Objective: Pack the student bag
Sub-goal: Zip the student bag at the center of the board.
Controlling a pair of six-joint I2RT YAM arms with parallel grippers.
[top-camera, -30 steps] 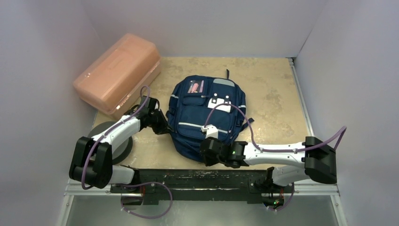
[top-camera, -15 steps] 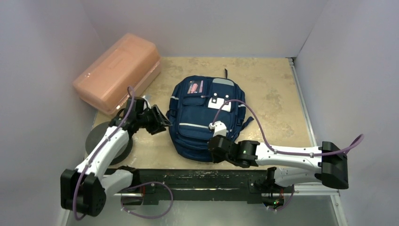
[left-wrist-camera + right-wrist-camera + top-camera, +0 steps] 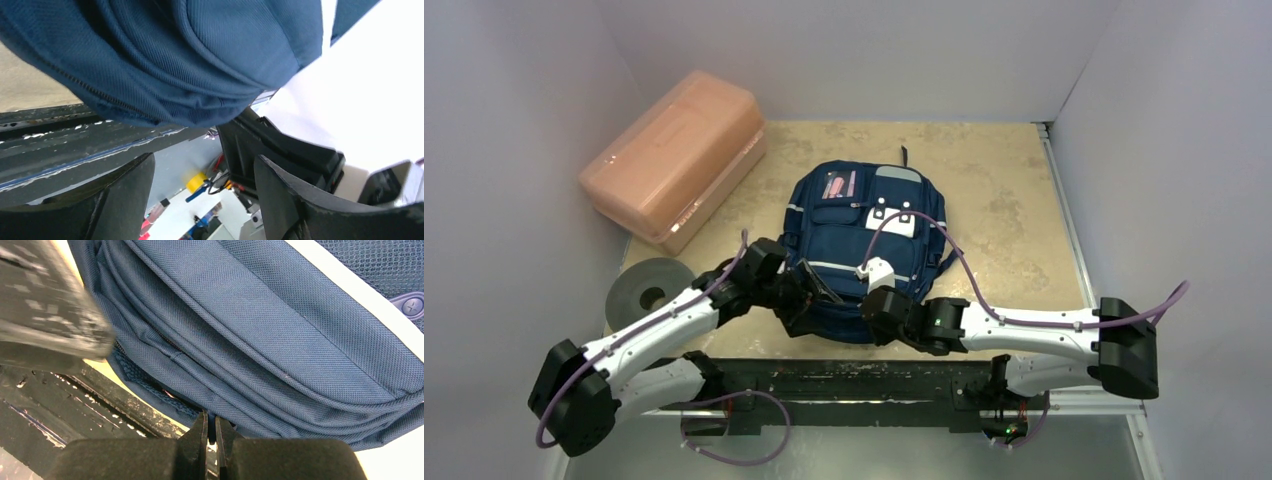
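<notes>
Closest to the arms' bases, both claws meet at the near, rounded end of the student bag (image 3: 829, 250), which lies flat on the tan surface (image 3: 1004, 200) at its middle, front pockets facing up.

Right claw (image 3: 210, 420): clenched, its fingers almost touching, right at the bag's near hem where zip lines curve around the end. Whether a zip tab or a fold of cloth is pinched between them cannot be told.

Left claw (image 3: 802, 298): released, fingers spread wide with nothing between them, hanging just at the bag's near-left corner, the blue fabric bulging above it in its own wrist view.

This pairing looks like a setup for opening the bag: one side nipping at the zip, the other ready to steady the cloth. No item to be packed is in either claw.

A grey ring (image 3: 652, 290) lies flat at the left, near the bag but apart from it.

The bag's long axis runs from the arms toward the back wall, leaning slightly left. Its zipped, rounded end points at the arms; a short loop marks the far end.

Farthest, at the back left, sits a salmon-pink box (image 3: 674, 155), lid closed, well apart from the bag.
</notes>
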